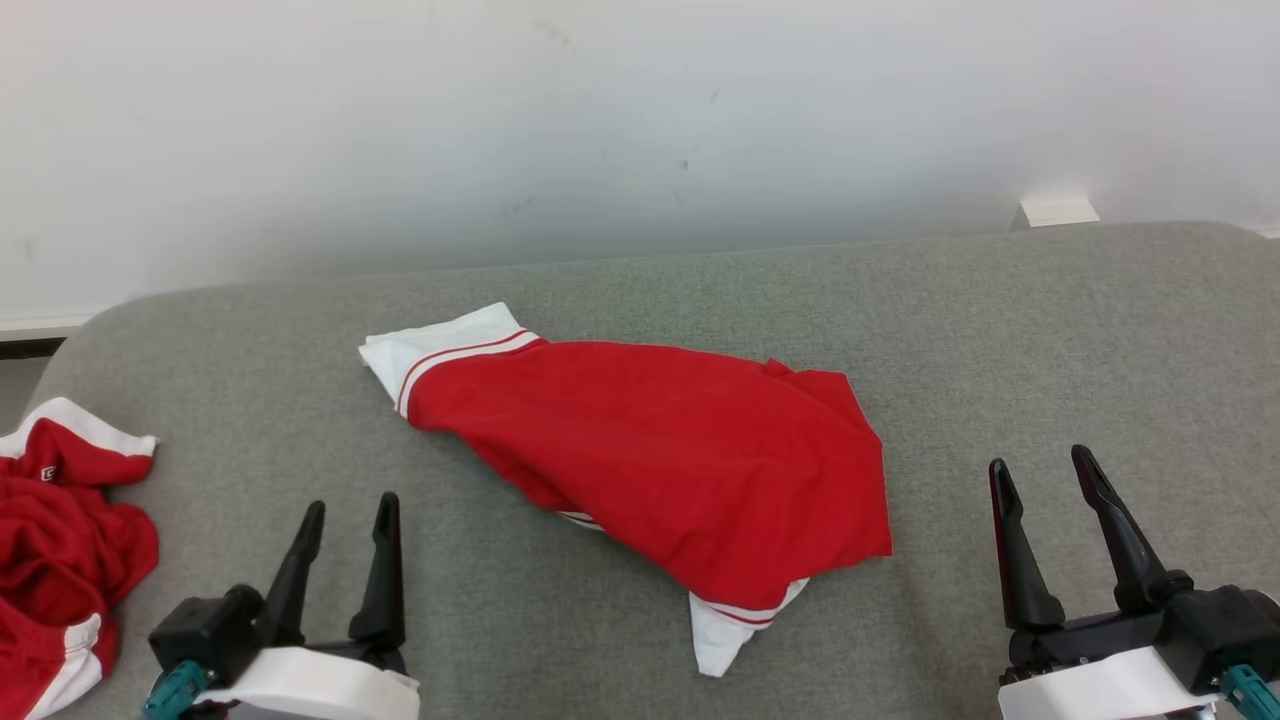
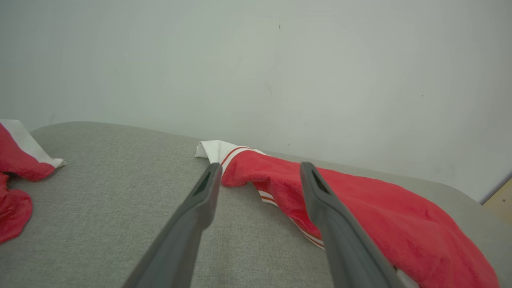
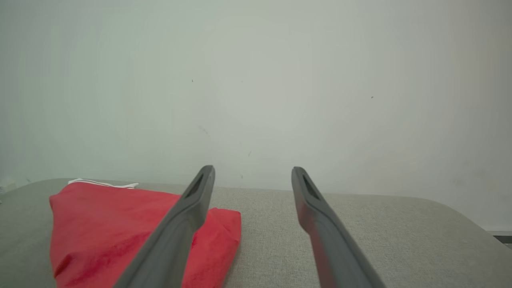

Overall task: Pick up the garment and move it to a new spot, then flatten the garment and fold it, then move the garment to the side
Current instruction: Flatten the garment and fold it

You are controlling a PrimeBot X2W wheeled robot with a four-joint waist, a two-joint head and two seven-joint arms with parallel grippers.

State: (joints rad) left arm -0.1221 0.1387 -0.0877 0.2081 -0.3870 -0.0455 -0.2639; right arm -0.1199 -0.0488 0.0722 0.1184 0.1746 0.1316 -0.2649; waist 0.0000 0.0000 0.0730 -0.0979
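- garment (image 1: 650, 460) on couch (image 1: 1000, 330) centre, folded over, underside hidden
- second red shirt (image 1: 60, 540) at 9 o'clock, cut off
- left gripper (image 1: 352, 502), right gripper (image 1: 1040, 458): spread wide, empty

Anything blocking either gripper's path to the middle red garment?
Nothing visible. Only bare grey cushion lies between the open left gripper, the open right gripper and the garment. A second red garment sits at the far left edge, outside both paths.

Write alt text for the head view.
A red garment with white trim lies loosely on a grey surface between the open left gripper and open right gripper, neither touching it. A second red garment is bunched at the left edge.
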